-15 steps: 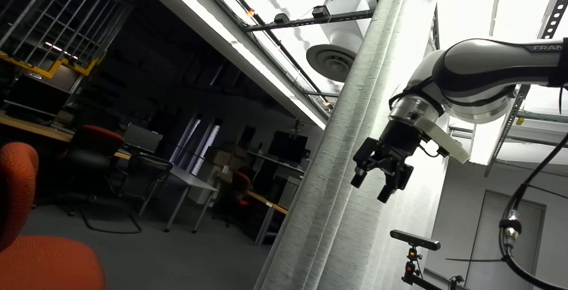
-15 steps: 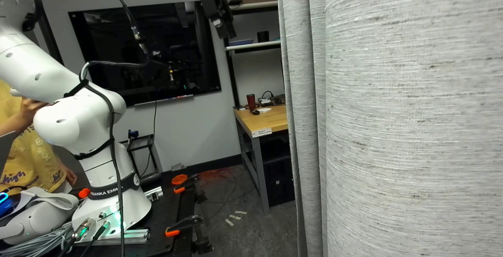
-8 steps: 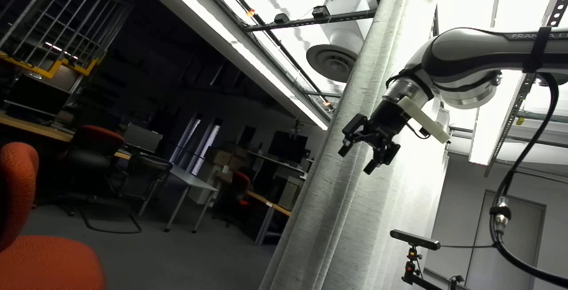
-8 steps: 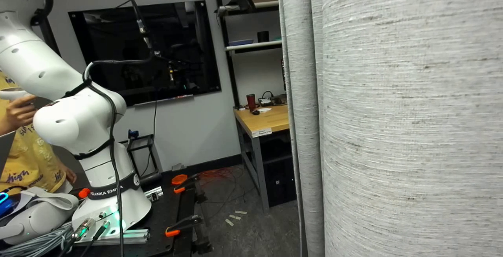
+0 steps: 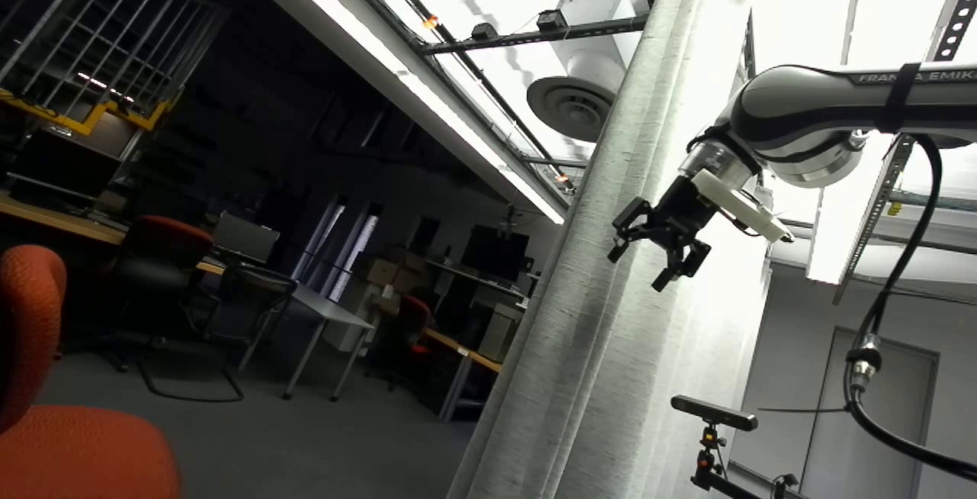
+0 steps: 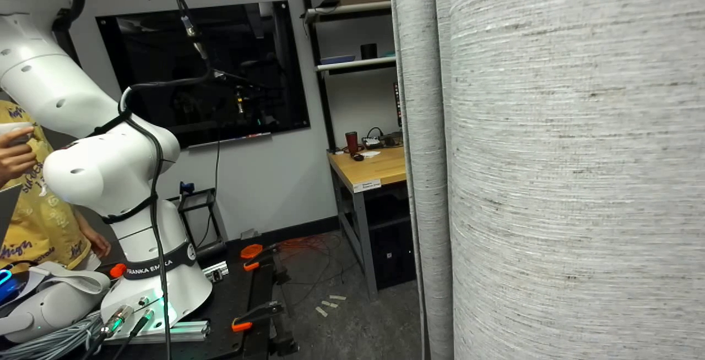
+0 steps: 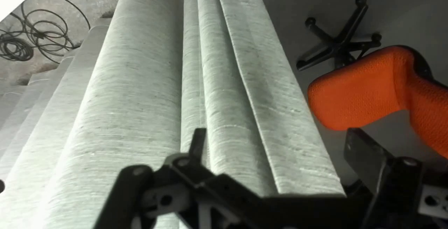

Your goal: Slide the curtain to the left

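Note:
The curtain (image 5: 565, 316) is a tall, pale grey-white sheet with long folds. It fills the right side of an exterior view (image 6: 562, 156) and the left and middle of the wrist view (image 7: 136, 82). My gripper (image 5: 638, 268) is open and points down and left, in front of the curtain in that view. In the wrist view the gripper (image 7: 276, 131) has one finger over the curtain's folds and the other beyond its edge, with folds between them in the picture. I cannot tell whether it touches the fabric.
An orange chair (image 7: 357, 92) stands beyond the curtain's edge. A camera on a mount (image 5: 714, 413) is below the arm. A thick cable (image 5: 927, 232) hangs from the arm. A person in yellow (image 6: 41, 228) stands behind the robot base; a wooden desk (image 6: 374, 168) is near the curtain.
My gripper has risen, first going left, then back right a little, in an exterior view. It has nearly left the top of the exterior view with the base. The curtain's edge has shifted slightly right.

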